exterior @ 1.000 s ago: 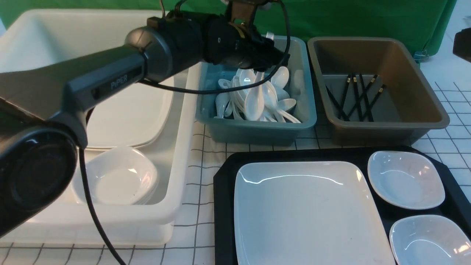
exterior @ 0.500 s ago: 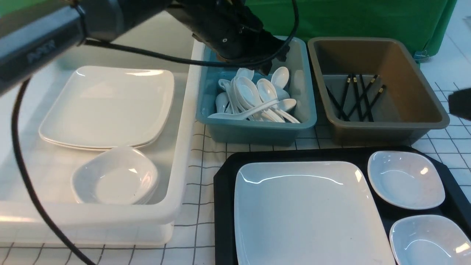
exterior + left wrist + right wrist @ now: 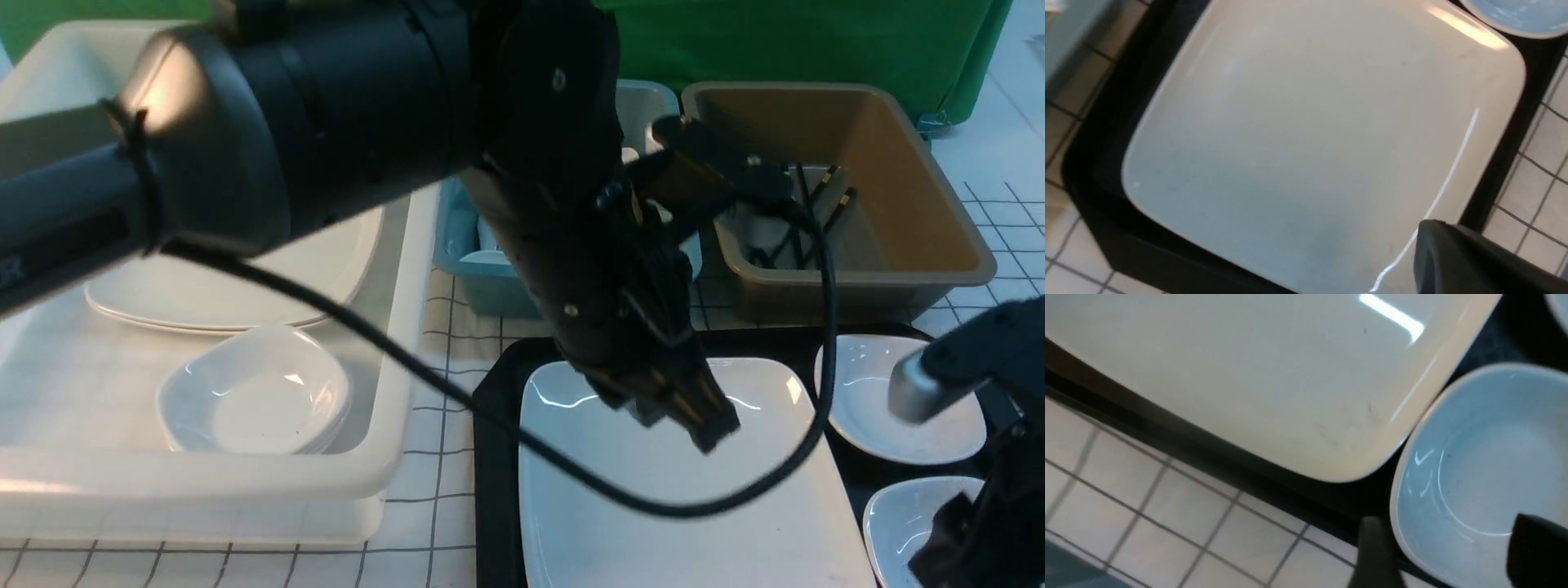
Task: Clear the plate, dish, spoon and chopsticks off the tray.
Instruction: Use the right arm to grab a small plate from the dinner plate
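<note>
Front view: the black tray [image 3: 494, 457] carries the square white plate [image 3: 694, 506], with two small dishes along its right side. The chopsticks [image 3: 841, 202] lie in the brown tub [image 3: 898, 269]. None show on the tray, and no spoon does either.

Left gripper [image 3: 706, 420]: jaws closed, nothing between them, hanging over the far half of the plate. Cannot tell whether it touches the plate.

Right gripper [image 3: 1457, 555]: fingers spread. One sits just outside the rim of a dish [image 3: 1478, 477], the other over its bowl. This is the nearer dish, as the front view confirms.

Step in hand, as judged: the right arm takes the dish by its rim.
- Lower until the rim wall sits well between the pads.
- Close on the wall rather than the glossy lip, which looks likely to slip.
- Lift straight up before travelling, because the plate's corner lies just beside the dish.
- Keep the left arm and its hanging cable [image 3: 571, 465] clear of that path.

Hidden or poorly seen:
- The left arm covers most of the teal tub [image 3: 482, 278] and its contents, and part of the brown tub.
- The right gripper's fingertips are cut off at the front view's lower edge.
- The tray's near rim is out of frame there.
- The left wrist view shows only one dark fingertip.
</note>
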